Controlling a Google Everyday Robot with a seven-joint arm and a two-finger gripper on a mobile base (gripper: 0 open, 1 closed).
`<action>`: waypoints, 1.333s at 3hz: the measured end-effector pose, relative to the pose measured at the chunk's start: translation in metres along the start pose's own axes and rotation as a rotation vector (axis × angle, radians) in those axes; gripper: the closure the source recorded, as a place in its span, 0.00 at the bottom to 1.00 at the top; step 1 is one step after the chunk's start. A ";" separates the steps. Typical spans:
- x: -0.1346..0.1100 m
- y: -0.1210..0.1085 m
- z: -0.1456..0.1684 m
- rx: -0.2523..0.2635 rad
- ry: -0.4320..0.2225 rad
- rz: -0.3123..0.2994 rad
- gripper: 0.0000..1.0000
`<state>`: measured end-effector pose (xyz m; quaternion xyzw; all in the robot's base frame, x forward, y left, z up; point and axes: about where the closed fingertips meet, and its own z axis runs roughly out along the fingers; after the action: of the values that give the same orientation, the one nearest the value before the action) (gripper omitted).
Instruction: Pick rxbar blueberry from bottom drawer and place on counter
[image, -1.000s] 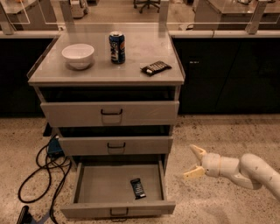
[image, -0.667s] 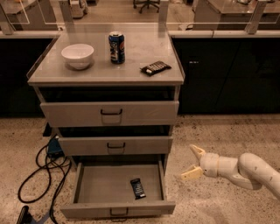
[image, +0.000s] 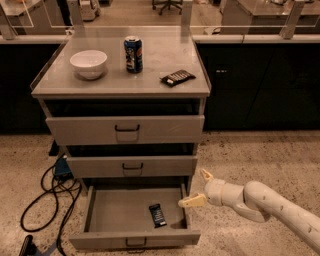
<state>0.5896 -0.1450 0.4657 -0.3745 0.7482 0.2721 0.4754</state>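
Note:
The rxbar blueberry, a small dark bar with white print, lies flat in the pulled-out bottom drawer, towards its right side. My gripper hangs open and empty at the drawer's right edge, just right of the bar and above it. One pale finger points left over the drawer's right wall, the other sits higher up. The counter is the pale grey top of the cabinet.
On the counter stand a white bowl, a blue can and a black bar with white stripes. The two upper drawers stand slightly open. Black cables lie on the floor at the left. Dark cabinets stand at the right.
My gripper has crept slightly left towards the open bottom drawer. Nothing else has moved.

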 end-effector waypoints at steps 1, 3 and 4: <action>0.013 -0.004 0.052 0.010 -0.030 0.067 0.00; 0.050 0.004 0.130 -0.010 0.037 0.063 0.00; 0.050 0.004 0.130 -0.010 0.037 0.063 0.00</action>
<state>0.6391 -0.0589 0.3682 -0.3582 0.7669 0.2835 0.4508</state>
